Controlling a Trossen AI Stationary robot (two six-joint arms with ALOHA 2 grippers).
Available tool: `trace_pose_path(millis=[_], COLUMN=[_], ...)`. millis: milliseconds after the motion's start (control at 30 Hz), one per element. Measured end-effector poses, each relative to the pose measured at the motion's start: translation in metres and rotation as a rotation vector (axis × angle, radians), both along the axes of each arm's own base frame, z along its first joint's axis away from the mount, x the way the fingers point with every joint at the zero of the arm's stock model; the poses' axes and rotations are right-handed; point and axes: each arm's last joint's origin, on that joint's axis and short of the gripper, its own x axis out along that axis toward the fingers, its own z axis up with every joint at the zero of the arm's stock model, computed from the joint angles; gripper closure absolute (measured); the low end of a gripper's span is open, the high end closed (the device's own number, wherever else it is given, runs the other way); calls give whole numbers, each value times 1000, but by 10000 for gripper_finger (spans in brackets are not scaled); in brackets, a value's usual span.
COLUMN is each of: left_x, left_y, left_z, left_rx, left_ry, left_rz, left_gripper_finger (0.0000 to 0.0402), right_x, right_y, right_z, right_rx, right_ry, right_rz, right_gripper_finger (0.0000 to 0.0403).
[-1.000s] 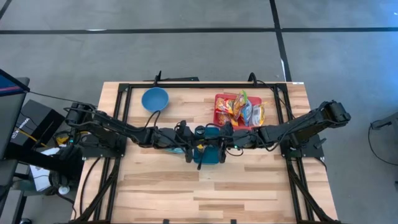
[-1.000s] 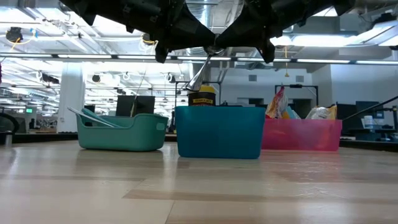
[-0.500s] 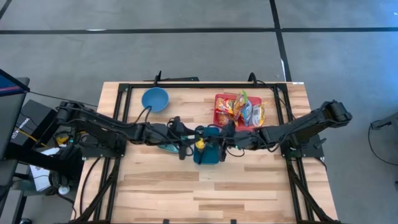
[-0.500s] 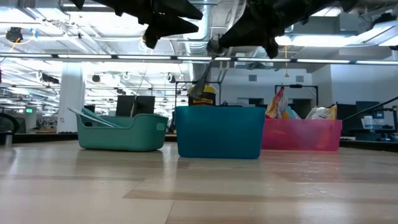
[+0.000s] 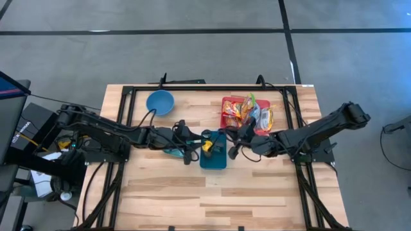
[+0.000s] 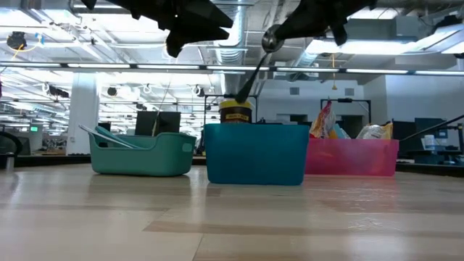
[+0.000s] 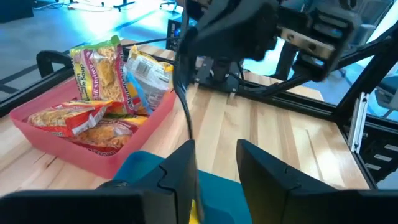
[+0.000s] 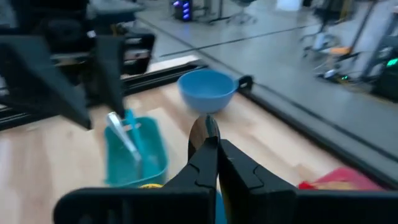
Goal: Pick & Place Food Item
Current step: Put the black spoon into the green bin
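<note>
A blue bin (image 5: 215,159) stands mid-table with a yellow jar (image 6: 235,112) in it. My right gripper (image 5: 234,147) hovers over the bin's right side, shut on a metal spoon (image 6: 254,69). My left gripper (image 7: 214,163) is open and holds nothing; it hangs above the teal basket (image 5: 172,151) just left of the bin. The red tray (image 5: 226,110) of noodle packets (image 7: 93,74) sits at the far right. My right gripper pinches the spoon between its two fingers just behind the bowl (image 8: 204,129), which sticks out past the fingertips. The handle (image 7: 185,99) hangs slanting down toward the yellow jar, clear of the bin.
A blue bowl (image 5: 160,101) rests at the far left of the table. The teal basket (image 8: 134,152) holds some utensils (image 8: 122,134). Black frame rails (image 5: 128,128) run along the table's left, right and far sides. Bare wood (image 5: 212,192) lies toward the near edge.
My left gripper has drawn back from the spoon toward the table's left edge and risen a little. My right gripper has turned and moved up and toward the right edge with the spoon, whose handle now hangs steeper over the yellow jar.
</note>
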Motion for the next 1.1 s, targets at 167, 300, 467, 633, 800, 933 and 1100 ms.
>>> trace_pose_path(millis=[167,300,467,633,800,933,1100], left_x=[-3,-4,-4,-4,-4,-6,-9], left_y=[3,3,2,3,3,5,7], left_z=[0,0,0,0,0,-5,-10], left_rx=[35,37,34,35,39,71,104], left_ry=[33,33,31,31,34,83,140], left_rz=[35,42,42,44,50,109,178], left_gripper_finger=[300,305,305,305,305,305,305], right_x=[-4,-8,-10,-13,-13,-9,-6], right_y=[-4,-5,1,5,1,-9,-25], right_z=[6,13,15,16,17,14,16], right_rx=[-48,-35,0,-42,-87,-108,-138], right_ry=[-12,-40,-51,-57,-52,-25,-17], right_rz=[-71,-65,0,-42,-122,-158,-209], right_gripper_finger=[403,403,403,403,403,403,403])
